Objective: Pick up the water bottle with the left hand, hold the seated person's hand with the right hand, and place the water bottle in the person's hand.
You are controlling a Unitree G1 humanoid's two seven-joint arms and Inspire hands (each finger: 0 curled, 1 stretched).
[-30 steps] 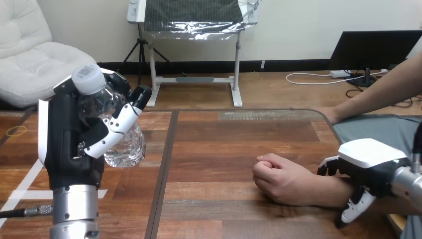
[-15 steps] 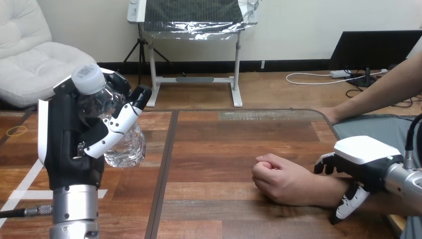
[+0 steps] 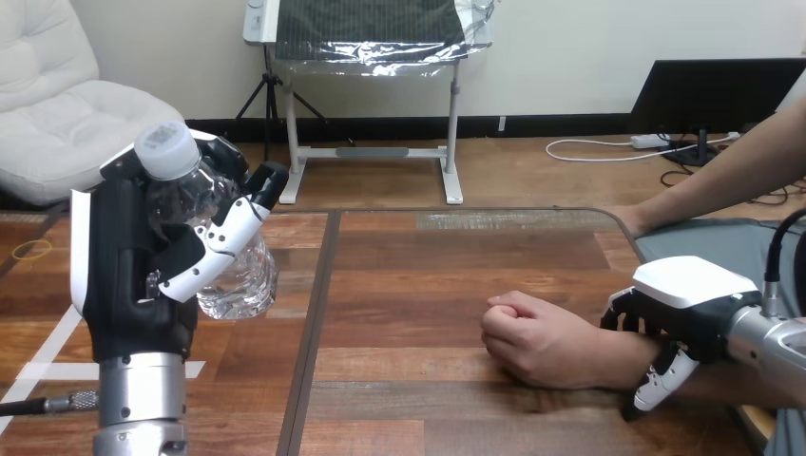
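The clear, crumpled plastic water bottle [image 3: 236,277] is in your left hand [image 3: 133,256], held up over the left part of the wooden table [image 3: 456,266], not far from its left edge. It has a white screw cap [image 3: 168,150] on top, and its thin walls are dented and wrinkled. I cannot tell if there is water inside. The bottle is tilted: the cap leans toward the left edge and the wider base points down toward the table's middle. Your left hand is closed around it, with the palm at its left, the fingers behind the upper part and the thumb across the front of the body. Only the cap and the base are free. The silver forearm [image 3: 143,399] below rises almost straight from the near edge.

Well apart from the bottle, toward the right edge, the person's hand [image 3: 532,337] lies on the table as a loose fist. Your right hand [image 3: 689,294] sits over the person's wrist [image 3: 608,359], just behind the fist. Its fingers curl down on the far side and its thumb [image 3: 656,380] comes down on the near side, so the wrist is between them.
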